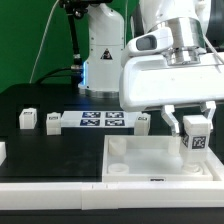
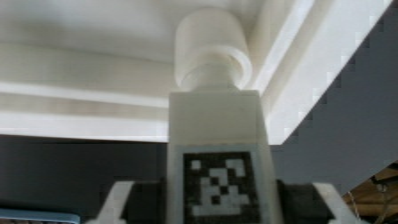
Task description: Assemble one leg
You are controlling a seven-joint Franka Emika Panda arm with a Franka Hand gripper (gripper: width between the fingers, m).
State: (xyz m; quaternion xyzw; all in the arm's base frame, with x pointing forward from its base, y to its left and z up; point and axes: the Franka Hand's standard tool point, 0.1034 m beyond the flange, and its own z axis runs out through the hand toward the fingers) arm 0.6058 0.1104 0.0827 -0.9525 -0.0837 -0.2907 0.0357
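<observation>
The gripper (image 1: pixel 194 127) pinches the leg (image 1: pixel 195 140) between narrow fingers (image 2: pixel 121 203). The leg is a white block with a black-and-white tag and a round peg. It is held over the white square piece (image 1: pixel 150 158), at its corner on the exterior view's right.

Black table (image 1: pixel 55 155) bearing the marker board (image 1: pixel 100 121), flanked by first leg (image 1: pixel 27 120), second leg (image 1: pixel 52 122) and third leg (image 1: pixel 143 123); nearer, the white square piece (image 1: pixel 150 166).

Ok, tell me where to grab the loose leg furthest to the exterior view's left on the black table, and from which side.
Grip the leftmost leg across two opposite side faces, coming straight down. It sits on the table as a small block with flat sides, clear of the next leg, so there should be room on either side.
</observation>
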